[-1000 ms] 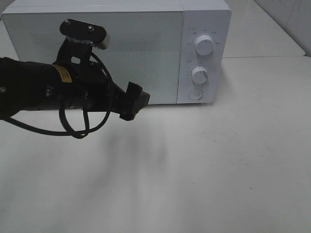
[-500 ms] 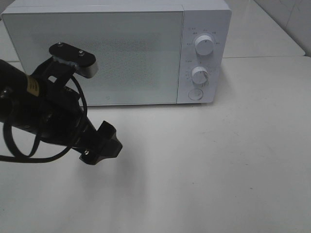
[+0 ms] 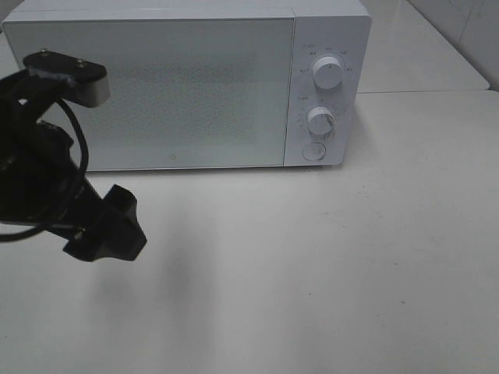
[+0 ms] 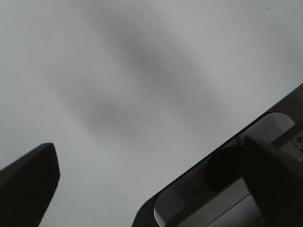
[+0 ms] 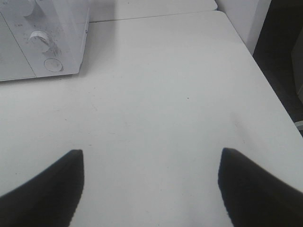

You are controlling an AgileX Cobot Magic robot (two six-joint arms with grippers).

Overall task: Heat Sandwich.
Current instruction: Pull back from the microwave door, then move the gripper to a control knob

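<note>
Left arm (image 3: 39, 171) has swung away from the microwave (image 3: 327, 23) front, now pulled back toward the left edge of the high view, low over the tabletop (image 3: 327, 273). The microwave has not moved. Left hand (image 3: 107, 231) hangs just in front of the microwave's lower left corner, not touching it, with a shadow under it on the tabletop. In the left wrist view the left hand (image 4: 149, 151) is spread wide with nothing between the fingers (image 4: 28, 187), only bare tabletop below; the dark shape at one corner is too blurred to tell.

Microwave door (image 3: 179, 93) is shut. Two knobs (image 3: 328, 72) and a round button (image 3: 314, 151) sit on the right panel.

Right hand (image 5: 149, 158) is also spread wide and empty, over bare tabletop to the right of the microwave (image 5: 42, 38) and well apart from it. It is out of the high view.

Sandwich: not seen in any view, so I cannot tell where it is.
</note>
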